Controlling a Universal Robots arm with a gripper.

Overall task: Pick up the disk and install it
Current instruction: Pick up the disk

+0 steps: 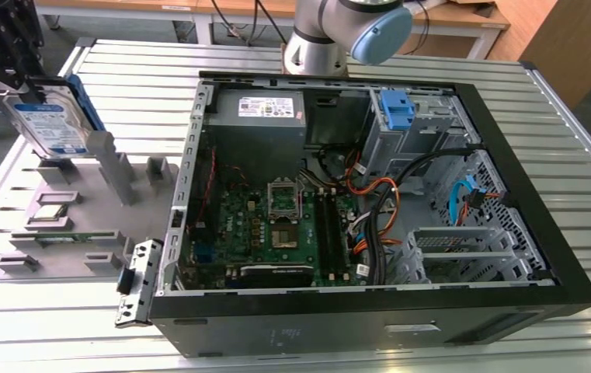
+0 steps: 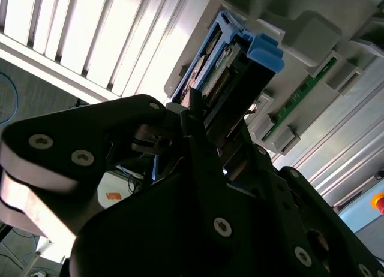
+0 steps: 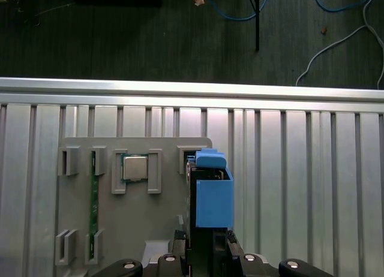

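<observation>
One gripper (image 2: 195, 112) is clamped on the disk (image 1: 52, 123), jaws closed narrowly on its upper end; disk stands on edge, long axis near upright, at the fixture (image 1: 78, 206); case (image 1: 378, 311) lies well apart, toward the exterior view's right.

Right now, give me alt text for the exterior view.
The hand grips the disk, held on edge over the grey fixture plate at the exterior view's left. The open computer case lies beside it on the slatted table.
</observation>
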